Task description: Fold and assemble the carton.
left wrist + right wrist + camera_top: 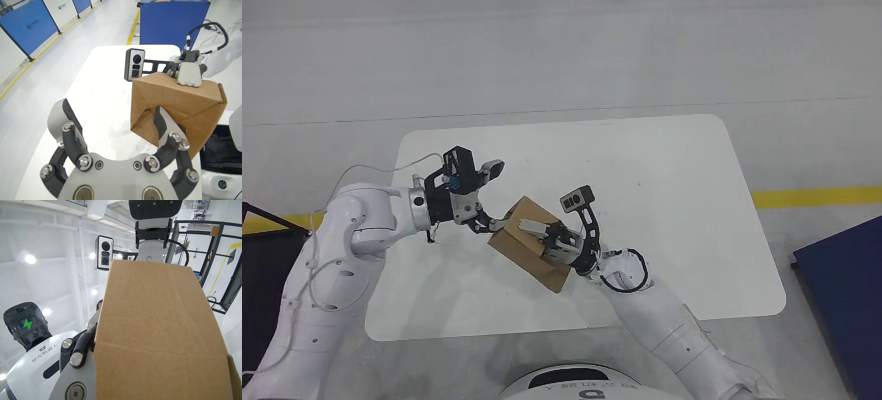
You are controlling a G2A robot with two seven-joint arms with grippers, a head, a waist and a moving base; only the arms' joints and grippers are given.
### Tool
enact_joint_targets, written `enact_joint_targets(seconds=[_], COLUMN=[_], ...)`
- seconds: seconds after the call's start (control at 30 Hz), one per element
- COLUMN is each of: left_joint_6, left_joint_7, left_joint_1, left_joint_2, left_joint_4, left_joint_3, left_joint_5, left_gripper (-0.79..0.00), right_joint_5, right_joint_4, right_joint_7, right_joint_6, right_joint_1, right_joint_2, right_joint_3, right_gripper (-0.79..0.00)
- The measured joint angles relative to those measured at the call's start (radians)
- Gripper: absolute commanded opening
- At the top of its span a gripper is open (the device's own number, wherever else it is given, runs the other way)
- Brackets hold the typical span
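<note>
In the top view, we find the carton [532,245] held over the counter [662,180], the right end effector [547,240] pinching one wall. In the left wrist view, the left end effector [111,106] stands spread, one side touching the folded end flaps. We judge the board light, stiff and easily creased, best held by a wall edge. In the right wrist view, the carton's broad face [157,323] shows no label or print.

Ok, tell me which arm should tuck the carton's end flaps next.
Left. The left pincer is open at the carton, one finger touching its end flaps; the right pincer is gripping it.
</note>
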Motion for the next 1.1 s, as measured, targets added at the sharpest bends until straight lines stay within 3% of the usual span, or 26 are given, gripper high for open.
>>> enact_joint_targets(seconds=[0.2, 0.53, 1.1], left_joint_6=[0.000, 0.000, 0.000], left_joint_7=[0.001, 0.012, 0.002], left_joint_1=[-0.010, -0.007, 0.008], left_joint_2=[0.006, 0.022, 0.041], left_joint_4=[-0.001, 0.006, -0.002], left_joint_3=[0.028, 0.007, 0.024], left_joint_5=[-0.008, -0.017, -0.020], left_gripper=[0.000, 0.000, 0.000], right_joint_5=[0.004, -0.003, -0.124], right_joint_4=[0.002, 0.007, -0.120], right_joint_7=[0.001, 0.022, 0.019], right_joint_6=[-0.004, 0.009, 0.097], right_joint_1=[0.001, -0.011, -0.075], right_joint_2=[0.001, 0.015, 0.055], right_joint_3=[-0.003, 0.036, 0.105], right_gripper=[-0.785, -0.785, -0.785])
